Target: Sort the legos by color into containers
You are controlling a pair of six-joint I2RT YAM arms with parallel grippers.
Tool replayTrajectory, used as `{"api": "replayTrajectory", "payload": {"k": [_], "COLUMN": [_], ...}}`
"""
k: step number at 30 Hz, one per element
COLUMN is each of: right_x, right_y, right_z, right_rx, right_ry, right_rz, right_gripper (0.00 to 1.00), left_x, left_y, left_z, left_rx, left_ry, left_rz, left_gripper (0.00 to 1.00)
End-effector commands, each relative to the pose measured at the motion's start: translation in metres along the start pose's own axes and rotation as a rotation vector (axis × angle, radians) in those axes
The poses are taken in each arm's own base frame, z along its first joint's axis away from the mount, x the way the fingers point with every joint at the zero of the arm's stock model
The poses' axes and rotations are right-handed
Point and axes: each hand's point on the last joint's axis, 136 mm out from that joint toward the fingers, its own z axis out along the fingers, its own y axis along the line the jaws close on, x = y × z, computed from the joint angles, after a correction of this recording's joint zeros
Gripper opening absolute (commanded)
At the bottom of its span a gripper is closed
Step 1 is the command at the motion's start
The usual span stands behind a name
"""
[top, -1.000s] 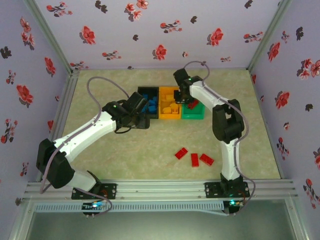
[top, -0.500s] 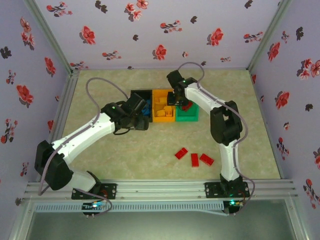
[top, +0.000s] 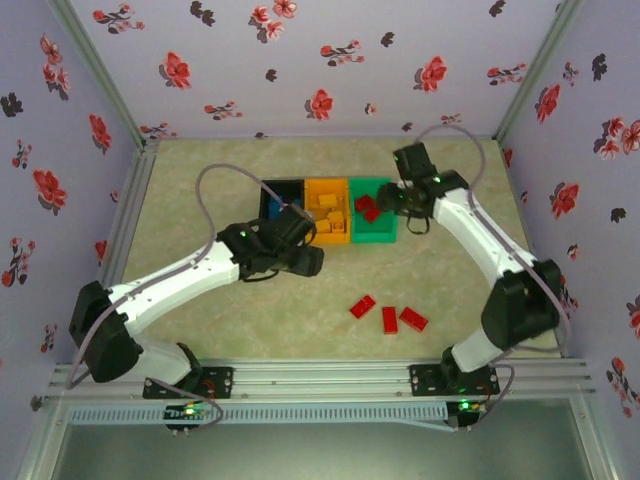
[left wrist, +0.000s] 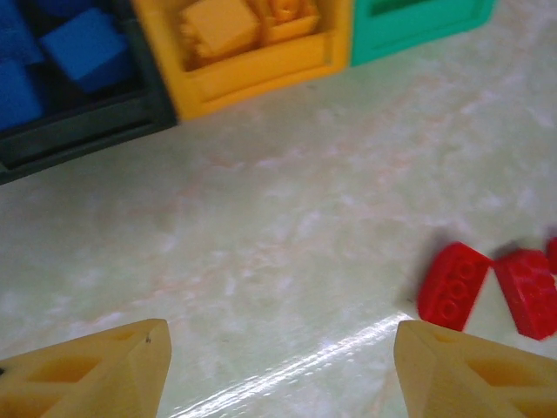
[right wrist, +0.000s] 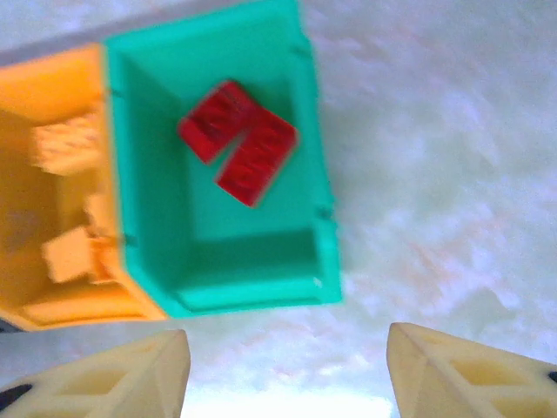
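Black bin (left wrist: 87, 131) held blue bricks (left wrist: 83, 48); orange bin (left wrist: 261, 74) held yellow bricks (left wrist: 218, 24); green bin (right wrist: 252, 296) held two red bricks (right wrist: 239, 144). Three loose bricks (top: 389, 318) lay toward the table's (top: 200, 310) near right edge. Left gripper (left wrist: 278, 366) hovered before the bins, right gripper (right wrist: 287, 374) beside the green bin — both with jaws apart, empty. The left arm hid part of the black bin.

Quick count from where I'm standing: three bins, so one black bin (top: 280, 183), one orange bin (top: 327, 240), one green bin (top: 372, 240). Five reds total: three loose red bricks (top: 389, 320) on the bench (top: 300, 320), plus two red bricks (right wrist: 261, 157) in the green one. Orange bricks (left wrist: 218, 24) are too piled up to count. Blue bricks (left wrist: 87, 48): at least three, the rest are hidden.
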Motion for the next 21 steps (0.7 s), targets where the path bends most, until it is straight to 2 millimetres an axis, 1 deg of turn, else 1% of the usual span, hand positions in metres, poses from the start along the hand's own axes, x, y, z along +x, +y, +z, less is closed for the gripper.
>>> {"api": "replayTrajectory", "payload": {"k": [1, 4, 6, 7, 10, 12, 15, 18, 21], "right_x": [0.037, 0.067, 0.081, 0.088, 0.100, 0.103, 0.103, 0.101, 0.100], "right_y": [-0.032, -0.056, -0.066, -0.070, -0.076, -0.076, -0.075, -0.074, -0.074], "right_z": [0.003, 0.001, -0.003, -0.004, -0.005, -0.005, -0.004, -0.005, -0.005], "right_rx": [0.026, 0.055, 0.075, 0.082, 0.094, 0.090, 0.087, 0.086, 0.089], "right_ry": [0.032, 0.055, 0.068, 0.076, 0.090, 0.096, 0.101, 0.102, 0.103], "right_rz": [0.081, 0.113, 0.119, 0.122, 0.133, 0.136, 0.137, 0.132, 0.125], "right_gripper": [0.63, 0.64, 0.64, 0.64, 0.64, 0.64, 0.65, 0.66, 0.66], "left_x": [0.011, 0.028, 0.039, 0.044, 0.059, 0.066, 0.074, 0.076, 0.080], "left_y": [-0.027, -0.044, -0.057, -0.065, -0.082, -0.091, -0.102, -0.105, -0.108], "left_z": [0.015, 0.030, 0.041, 0.046, 0.060, 0.070, 0.081, 0.091, 0.097], "left_rx": [0.061, 0.084, 0.097, 0.103, 0.096, 0.094, 0.098, 0.094, 0.095], "left_ry": [0.033, 0.115, 0.170, 0.194, 0.261, 0.302, 0.354, 0.382, 0.408], "left_rz": [0.101, 0.161, 0.203, 0.232, 0.315, 0.359, 0.420, 0.446, 0.461], "left_gripper": [0.69, 0.69, 0.69, 0.69, 0.68, 0.68, 0.69, 0.69, 0.69]}}
